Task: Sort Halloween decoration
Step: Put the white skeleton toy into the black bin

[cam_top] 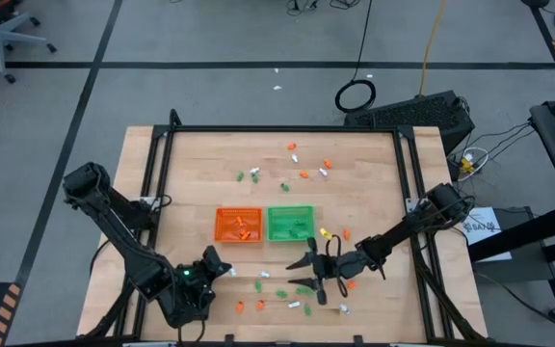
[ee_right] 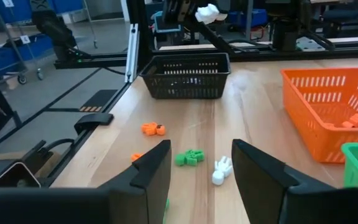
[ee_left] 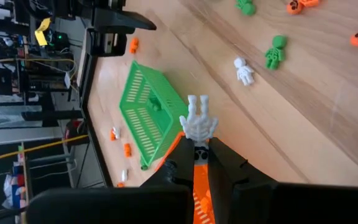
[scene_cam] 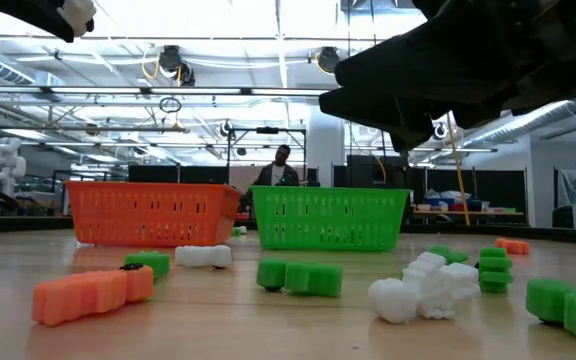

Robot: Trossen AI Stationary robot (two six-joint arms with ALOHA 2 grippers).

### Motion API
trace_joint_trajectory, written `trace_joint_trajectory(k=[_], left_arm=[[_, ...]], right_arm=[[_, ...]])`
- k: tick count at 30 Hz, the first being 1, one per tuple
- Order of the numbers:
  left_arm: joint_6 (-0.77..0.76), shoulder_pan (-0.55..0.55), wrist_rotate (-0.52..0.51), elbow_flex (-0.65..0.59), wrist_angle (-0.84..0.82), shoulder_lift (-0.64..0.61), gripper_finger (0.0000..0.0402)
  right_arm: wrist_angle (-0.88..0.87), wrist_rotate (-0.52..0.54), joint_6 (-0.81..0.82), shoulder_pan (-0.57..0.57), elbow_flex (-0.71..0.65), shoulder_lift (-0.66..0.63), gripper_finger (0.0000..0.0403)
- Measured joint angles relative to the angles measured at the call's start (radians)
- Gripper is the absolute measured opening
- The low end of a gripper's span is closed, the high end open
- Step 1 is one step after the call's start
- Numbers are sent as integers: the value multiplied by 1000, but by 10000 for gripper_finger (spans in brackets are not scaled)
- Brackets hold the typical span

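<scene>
Evidently, a white skeleton trinket (ee_left: 199,121) is clamped between the left gripper (ee_left: 201,155) fingers, held clear of the table for carrying to a tray (likely the black tray (ee_right: 187,76)). The right gripper (ee_right: 201,163) is held spread above scattered trinkets (ee_right: 191,157).

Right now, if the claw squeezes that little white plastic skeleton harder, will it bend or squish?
Probably not. The little white plastic skeleton sticks straight out of the left claw without drooping, so it looks stiff. It seems light, since a small pinch at one end holds it up. Its thin arms might snap if squeezed hard.
</scene>
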Motion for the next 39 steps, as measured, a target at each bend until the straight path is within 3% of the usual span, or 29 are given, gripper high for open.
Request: trace_joint_trajectory(k=[17,25,33,39], left_arm=[[-53,0,1,0,40,0,15],[-366,-20,11,0,47,0,15],[-730,-92,164,0,47,0,15],[-959,-141,367,0,12,0,15]], right_arm=[[-1,0,3,0,0,0,153],[-2,0,3,0,0,0,153],[-2,0,0,0,0,0,153],[-2,3,0,-3,0,0,153]])
